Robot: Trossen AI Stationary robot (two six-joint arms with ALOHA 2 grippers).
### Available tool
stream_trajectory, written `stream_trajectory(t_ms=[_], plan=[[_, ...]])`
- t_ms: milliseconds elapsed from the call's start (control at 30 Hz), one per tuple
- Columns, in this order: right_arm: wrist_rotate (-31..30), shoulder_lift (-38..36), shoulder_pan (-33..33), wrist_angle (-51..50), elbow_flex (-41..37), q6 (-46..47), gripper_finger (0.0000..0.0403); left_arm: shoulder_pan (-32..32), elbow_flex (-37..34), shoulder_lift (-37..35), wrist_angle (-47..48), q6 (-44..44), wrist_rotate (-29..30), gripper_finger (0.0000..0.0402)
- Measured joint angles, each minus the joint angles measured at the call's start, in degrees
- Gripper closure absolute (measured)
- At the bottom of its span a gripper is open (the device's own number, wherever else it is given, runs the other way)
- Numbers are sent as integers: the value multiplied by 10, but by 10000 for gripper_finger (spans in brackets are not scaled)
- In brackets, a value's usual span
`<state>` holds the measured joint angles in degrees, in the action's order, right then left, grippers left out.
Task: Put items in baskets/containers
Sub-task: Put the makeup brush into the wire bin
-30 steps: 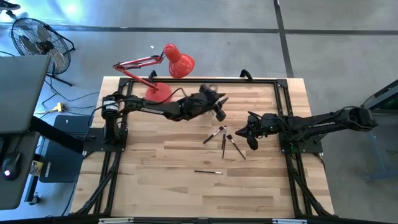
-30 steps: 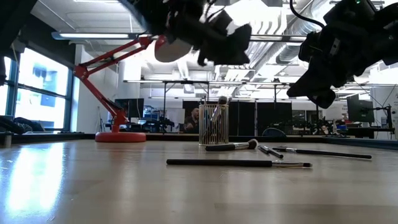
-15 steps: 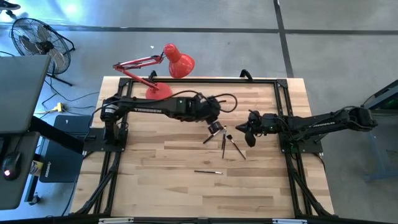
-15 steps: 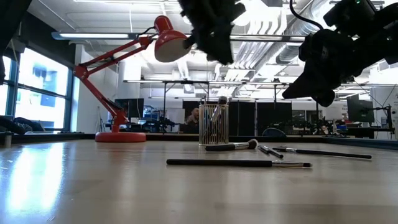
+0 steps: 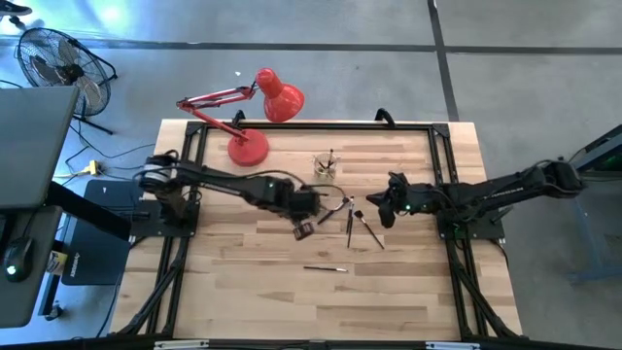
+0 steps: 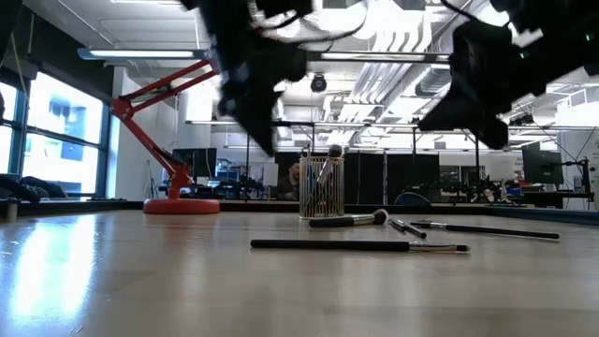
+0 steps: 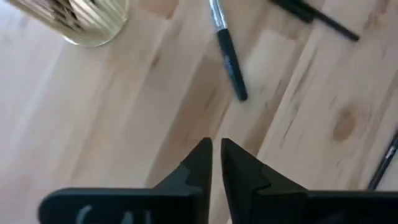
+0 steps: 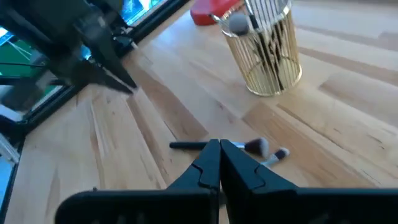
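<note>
A small ribbed, yellowish clear cup [image 5: 326, 165] stands upright on the table's far middle, with a few brushes leaning inside it [image 8: 267, 53]. Three brushes [image 5: 350, 220] lie flat in a loose cluster just near of the cup, and one more brush [image 5: 326, 268] lies alone closer to the near edge. My left gripper [image 5: 302, 230] hovers to the left of the cluster, its fingers [image 7: 216, 155] shut on nothing above bare wood. My right gripper [image 5: 381, 210] hangs to the right of the cluster, shut and empty [image 8: 219, 152].
A red desk lamp [image 5: 255, 117] stands at the far edge, left of the cup, with its base on the table. A black frame rail [image 5: 311, 124] runs around the table. Bare wood lies along the near half of the table around the lone brush.
My left gripper has swung away from above the cup toward the near edge and a little to the left, ending over bare wood beside the cluster of brushes. The cup now shows uncovered from above. The brushes have stayed put, and the right gripper has shifted and turned a little.
</note>
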<state>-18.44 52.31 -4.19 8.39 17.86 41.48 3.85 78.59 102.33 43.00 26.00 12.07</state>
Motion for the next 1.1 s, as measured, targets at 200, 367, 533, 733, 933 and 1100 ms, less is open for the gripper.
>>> stream_trajectory(t_ms=[200,367,533,733,933,1100], plan=[[-56,75,-39,-118,115,23,403,16,-141,-91,-58,40,-13,399],[-47,176,-50,-282,235,64,403,14,-229,-168,-112,57,-12,401],[12,287,-54,-469,351,119,403,14,-283,-227,-164,62,-10,401],[77,394,-53,-614,445,140,403,14,-295,-237,-170,75,-11,401],[104,449,-52,-628,458,140,403,15,-297,-238,-183,74,-24,401],[108,471,-52,-631,457,138,402,15,-296,-237,-184,70,-29,401]])
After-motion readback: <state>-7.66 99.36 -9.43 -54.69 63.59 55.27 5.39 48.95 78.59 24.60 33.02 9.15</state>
